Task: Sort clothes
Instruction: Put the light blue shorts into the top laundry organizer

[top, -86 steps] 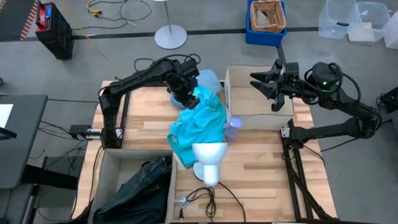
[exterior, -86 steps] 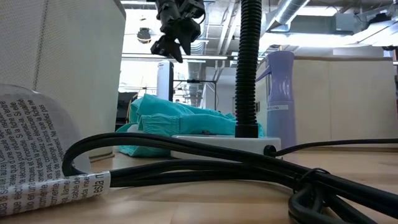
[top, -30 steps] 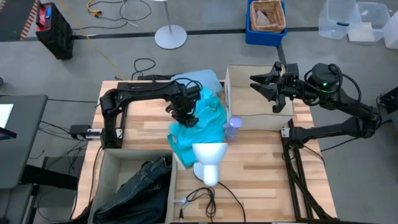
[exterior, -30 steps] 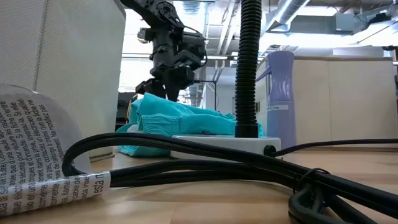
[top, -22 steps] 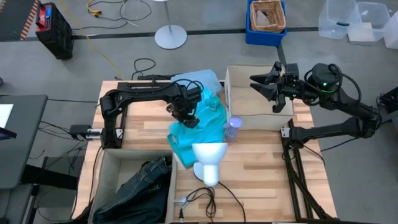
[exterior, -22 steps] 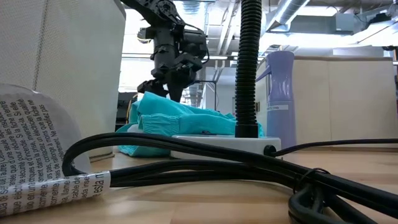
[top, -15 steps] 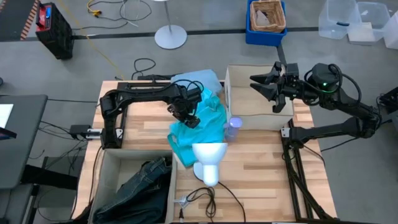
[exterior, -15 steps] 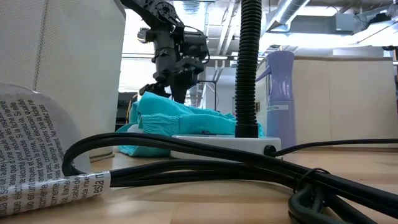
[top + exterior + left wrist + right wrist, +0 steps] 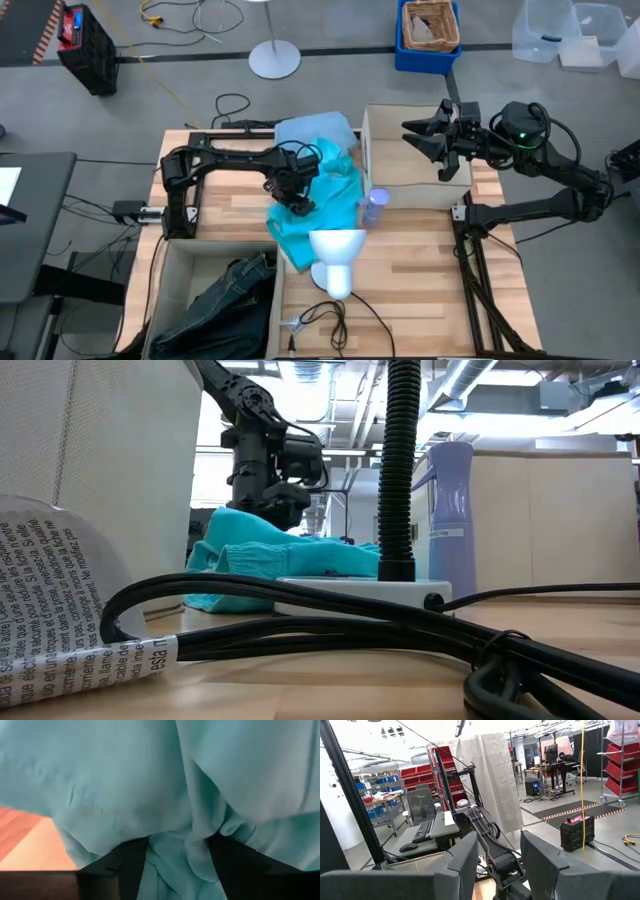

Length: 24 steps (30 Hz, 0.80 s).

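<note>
The bright teal shirt (image 9: 335,195) lies crumpled on the middle of the table; it also shows in the low view (image 9: 260,550) and fills the left wrist view (image 9: 125,780). My left gripper (image 9: 297,198) is open, down in the shirt's left part. The pale blue garment (image 9: 315,130) lies at the table's far edge. The dark jeans (image 9: 230,300) lie in the near-left bin. I cannot make out the black garment. My right gripper (image 9: 420,135) is open and empty above the far-right box. My left gripper (image 9: 177,845) comes from above, pointing down, and its open fingers (image 9: 125,862) are sunk into the shirt's left part. A bunched fold (image 9: 195,840) of several layers stands between the two fingers. The shirt rests on the table.
A white desk lamp stands just near the shirt, and a lilac bottle (image 9: 373,205) stands at its right side. An open box (image 9: 410,165) stands at the far right, a bin (image 9: 175,300) at the near left. Black cables (image 9: 350,620) run along the near edge.
My left gripper has gone down and toward the table's near edge, into the teal shirt. The shirt's left part has bunched up higher and shifted a little toward the left, while its right part stays by the bottle.
</note>
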{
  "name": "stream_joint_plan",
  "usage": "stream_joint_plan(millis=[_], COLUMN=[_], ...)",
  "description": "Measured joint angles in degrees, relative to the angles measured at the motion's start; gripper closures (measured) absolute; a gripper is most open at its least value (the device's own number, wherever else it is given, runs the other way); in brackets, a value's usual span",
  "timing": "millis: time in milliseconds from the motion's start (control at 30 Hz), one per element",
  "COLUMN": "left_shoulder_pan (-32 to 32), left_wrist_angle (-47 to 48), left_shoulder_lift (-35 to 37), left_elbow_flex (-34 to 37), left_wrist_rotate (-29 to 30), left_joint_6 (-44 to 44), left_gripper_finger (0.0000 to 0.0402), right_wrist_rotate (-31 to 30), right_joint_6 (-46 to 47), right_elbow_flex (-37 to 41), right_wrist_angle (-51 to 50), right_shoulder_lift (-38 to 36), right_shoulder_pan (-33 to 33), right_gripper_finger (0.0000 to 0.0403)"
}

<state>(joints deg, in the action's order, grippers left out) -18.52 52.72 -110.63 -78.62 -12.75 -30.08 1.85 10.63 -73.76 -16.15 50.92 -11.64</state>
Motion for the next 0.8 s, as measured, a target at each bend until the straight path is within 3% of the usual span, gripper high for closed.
stream_joint_plan(millis=[133,333,533,800], left_shoulder_pan=[0.09,0.09,0.09,0.09], left_wrist_angle=[-0.08,-0.23,1.09,1.66], left_shoulder_lift=[-0.02,-0.02,0.78,9.33], left_elbow_flex=[1.03,1.13,0.18,-3.77], left_wrist_rotate=[0.06,-0.06,-0.42,1.73], left_joint_6=[-0.03,0.19,0.60,-3.33], left_gripper_finger=[0.0253,0.0385,0.0398,0.0400], right_wrist_rotate=[0.00,0.00,0.00,0.00], right_joint_6=[-0.01,-0.03,-0.02,-0.02], right_elbow_flex=[0.00,0.00,0.00,0.00], right_wrist_angle=[0.01,0.01,0.01,0.00], right_shoulder_lift=[0.00,0.00,0.00,0.00], right_shoulder_pan=[-0.02,-0.02,-0.02,-0.02], right_gripper_finger=[0.0241,0.0241,0.0241,0.0241])
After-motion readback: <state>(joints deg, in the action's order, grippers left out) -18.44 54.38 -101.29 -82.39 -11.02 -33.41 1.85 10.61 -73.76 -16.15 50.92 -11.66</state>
